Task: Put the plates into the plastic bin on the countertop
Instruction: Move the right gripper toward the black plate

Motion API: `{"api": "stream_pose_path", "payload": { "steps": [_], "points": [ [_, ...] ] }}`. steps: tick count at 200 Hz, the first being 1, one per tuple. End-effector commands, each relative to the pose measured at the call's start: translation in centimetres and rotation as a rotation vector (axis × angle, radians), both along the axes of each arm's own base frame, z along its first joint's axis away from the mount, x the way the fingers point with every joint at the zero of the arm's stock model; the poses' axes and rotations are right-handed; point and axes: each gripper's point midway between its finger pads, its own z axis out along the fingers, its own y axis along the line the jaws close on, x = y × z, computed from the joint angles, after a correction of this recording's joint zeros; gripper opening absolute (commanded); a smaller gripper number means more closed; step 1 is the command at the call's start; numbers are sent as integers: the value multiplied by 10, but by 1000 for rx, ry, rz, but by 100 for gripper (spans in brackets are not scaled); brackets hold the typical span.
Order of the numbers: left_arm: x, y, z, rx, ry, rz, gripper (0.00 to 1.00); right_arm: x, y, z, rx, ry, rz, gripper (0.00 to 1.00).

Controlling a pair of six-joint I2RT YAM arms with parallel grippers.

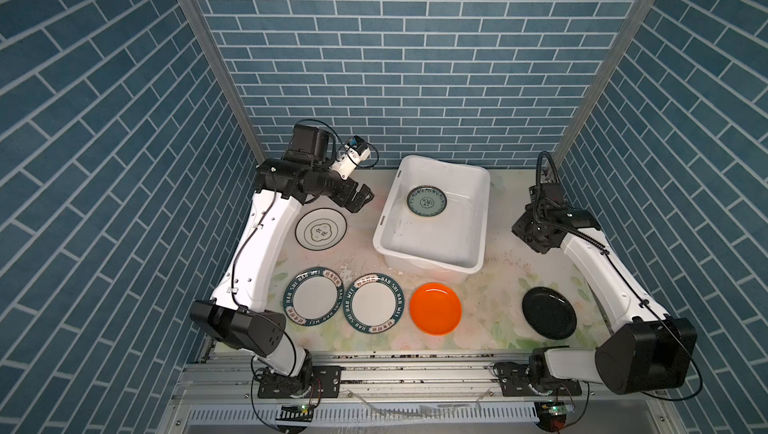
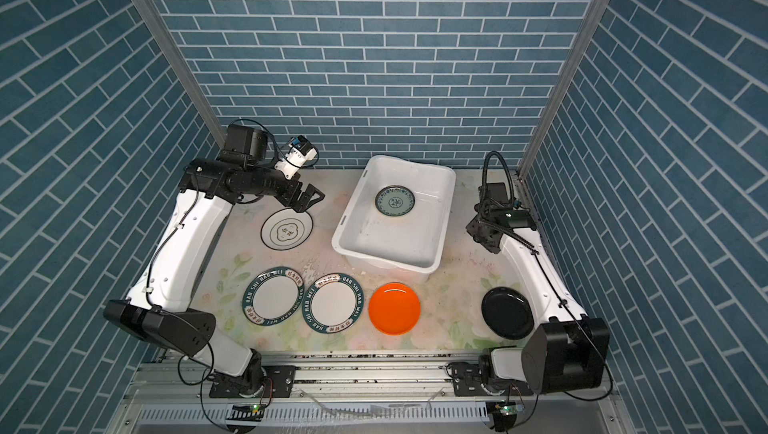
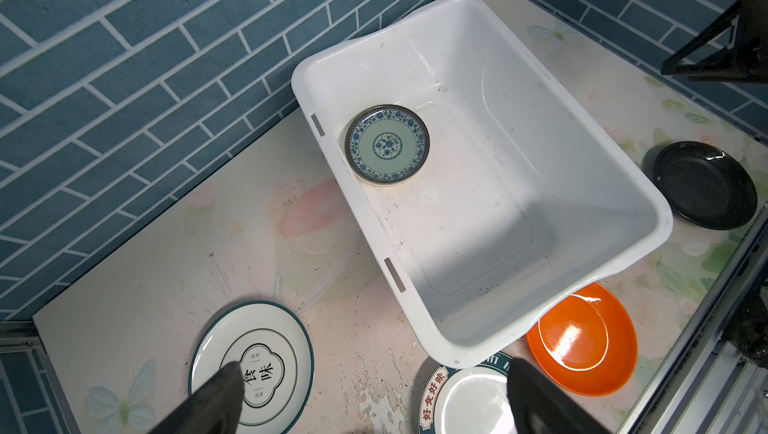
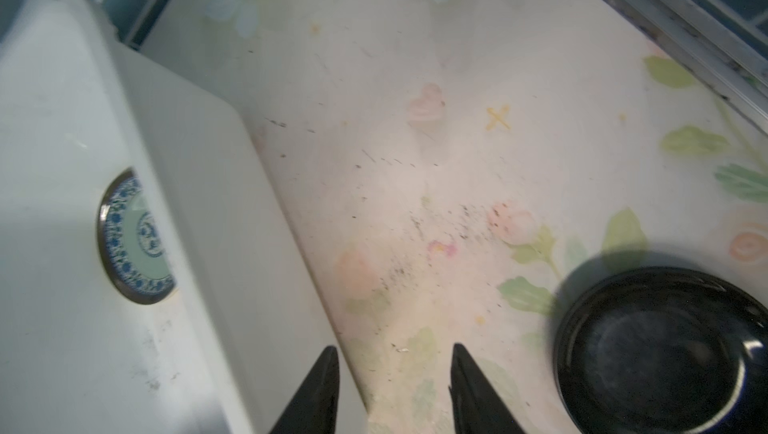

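Plastic bin (image 1: 390, 224): rear of desk (image 1: 498, 286), holds blue-green plate (image 1: 426, 201); cream edge (image 3: 390, 183) beneath, perhaps another plate.
Loose on desk: black-rimmed plate (image 1: 321, 229), two green-rimmed plates (image 1: 312, 297), orange plate (image 1: 435, 308), black plate (image 1: 548, 312).
Left gripper (image 1: 361, 201): jaws wide, empty, near black-rimmed plate.
Right gripper (image 4: 394, 353): jaws parted, empty, beside bin.

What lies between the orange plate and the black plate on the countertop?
Nothing. Between the orange plate and the black plate the countertop is bare, as both top views show.

Bright even light, soft wrist blur
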Motion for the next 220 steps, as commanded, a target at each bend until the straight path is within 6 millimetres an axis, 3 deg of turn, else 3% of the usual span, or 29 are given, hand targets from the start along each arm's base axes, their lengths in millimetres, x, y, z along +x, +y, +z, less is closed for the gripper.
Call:
{"api": "stream_pose_path", "payload": {
  "steps": [1,32,64,104,220],
  "points": [
    [-11,-2,10,-10,-12,-19,100,-38,-22,-12,14,34,-144,45],
    [-13,-3,7,-12,-8,-29,99,-75,-36,-46,71,90,-252,47],
    [-15,-4,4,-15,1,-35,100,-90,-35,-77,151,122,-313,50],
    [-15,-5,0,-16,9,-37,100,-94,-30,-103,216,173,-336,54],
    [-22,4,-9,21,11,-11,100,-76,-33,-140,226,215,-322,54]
  ]
}}
